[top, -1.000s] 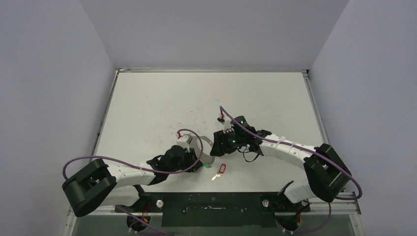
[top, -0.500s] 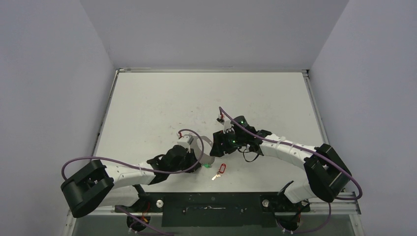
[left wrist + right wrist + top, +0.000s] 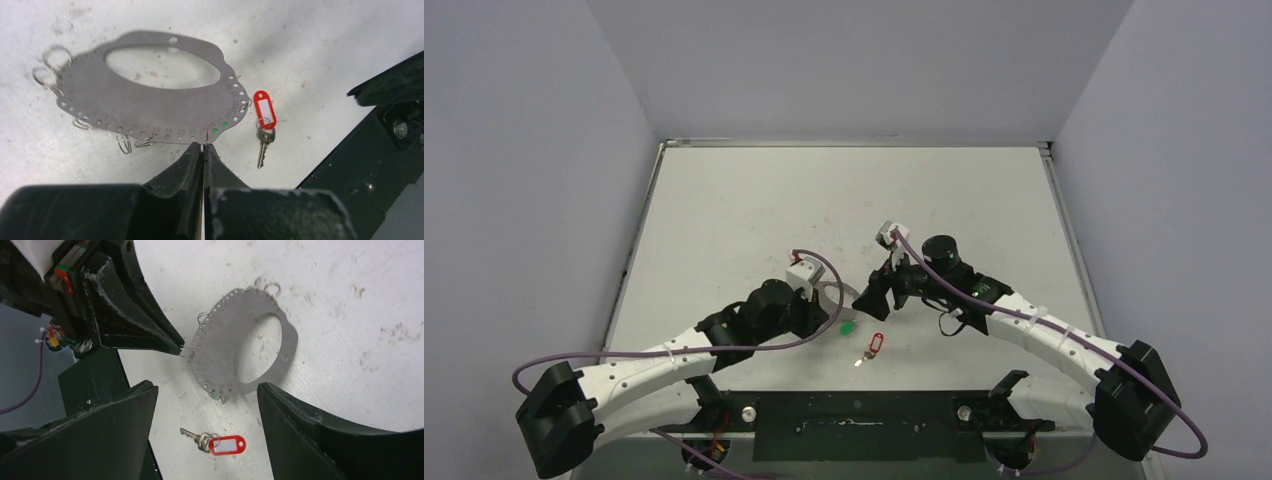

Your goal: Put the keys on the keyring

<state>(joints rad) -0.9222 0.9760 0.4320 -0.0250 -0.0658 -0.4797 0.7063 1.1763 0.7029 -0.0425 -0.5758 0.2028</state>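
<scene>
The left hand (image 3: 203, 148) pinches a small silvery wire keyring (image 3: 186, 352) at the rim of a grey perforated metal plate (image 3: 100, 105); the right hand (image 3: 206, 390) hovers open above. A red-tagged silver key (image 3: 263, 115) lies nearby on the white table (image 3: 744, 200).

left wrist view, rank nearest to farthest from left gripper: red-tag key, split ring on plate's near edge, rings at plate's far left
1. split ring: right at the left gripper tips, centre.
2. red-tag key: to the right, beside the plate.
3. far-left rings: upper left, on the plate's far edge.
</scene>
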